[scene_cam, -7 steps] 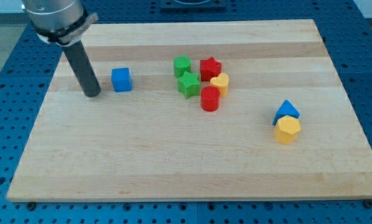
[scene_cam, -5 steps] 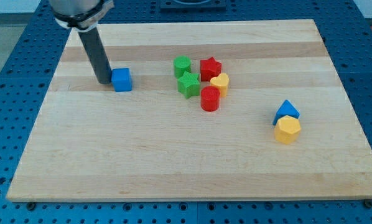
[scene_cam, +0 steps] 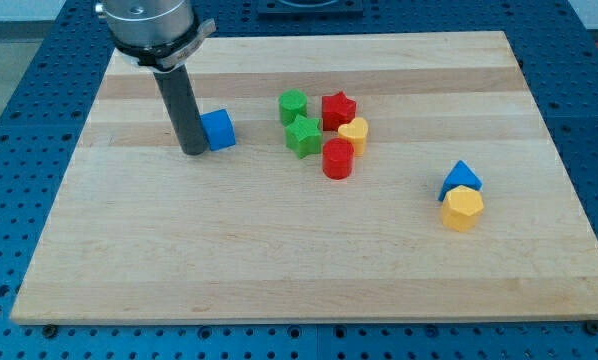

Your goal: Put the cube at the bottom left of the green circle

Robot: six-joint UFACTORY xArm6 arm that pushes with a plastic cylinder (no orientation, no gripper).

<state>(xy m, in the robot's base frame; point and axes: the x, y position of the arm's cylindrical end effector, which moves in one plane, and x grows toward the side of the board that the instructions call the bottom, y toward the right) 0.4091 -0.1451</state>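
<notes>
The blue cube (scene_cam: 218,129) sits on the wooden board at the upper left of centre. My tip (scene_cam: 193,150) touches the cube's left side, slightly below it. The green circle (scene_cam: 293,106) stands to the cube's right, at the top left of a cluster of blocks. A gap of bare board separates the cube from the green circle.
The cluster also holds a green star (scene_cam: 303,136), a red star (scene_cam: 338,109), a yellow heart (scene_cam: 354,133) and a red cylinder (scene_cam: 338,158). A blue triangle (scene_cam: 460,177) and a yellow hexagon (scene_cam: 463,209) sit together at the view's right. The board (scene_cam: 279,260) ends near the view's bottom.
My tip moved right, reached the blue cube's left side and pushed it a short way right toward the green circle. The other blocks have not moved.
</notes>
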